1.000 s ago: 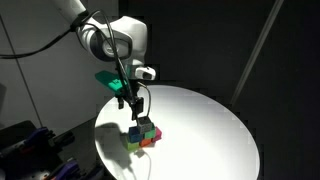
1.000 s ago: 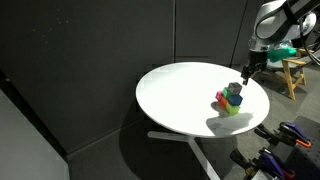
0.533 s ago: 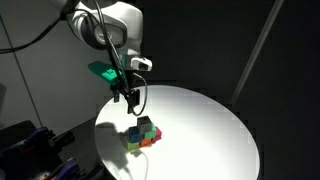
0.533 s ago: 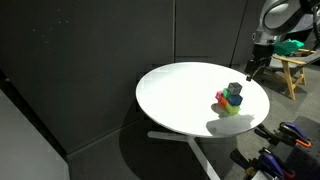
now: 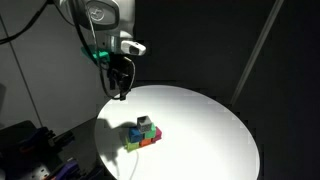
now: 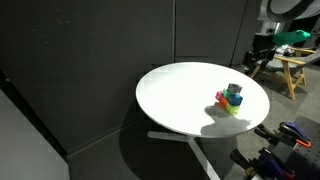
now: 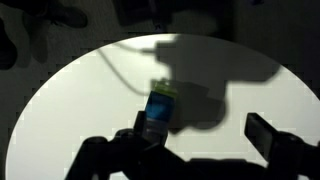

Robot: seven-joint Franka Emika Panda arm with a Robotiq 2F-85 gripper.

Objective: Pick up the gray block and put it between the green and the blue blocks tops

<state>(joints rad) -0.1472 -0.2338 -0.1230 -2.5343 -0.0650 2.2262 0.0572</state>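
1. White worktop [image 5: 205, 125] fills the lower frame. The gray block [image 5: 145, 122] tops the block cluster [image 5: 147, 136] at lower centre-left. The tool [image 5: 120, 90], just above it a second ago, now hangs higher, at upper left.
2. Right of frame, gray block [image 6: 234, 89] unmoved on the cluster [image 6: 229, 100]; tool [image 6: 254, 66] risen.
3. Tool [image 7: 190, 138] at bottom edge, dark fingers [image 7: 265, 135] apart; cluster [image 7: 160, 110] at centre.

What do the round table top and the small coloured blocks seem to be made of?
The table top looks like white laminate or painted board: the surface is even and smooth, with no grain and a soft sheen. The blocks look like painted wood or plastic, with flat bright colours and straight edges. They are too small here to tell which.
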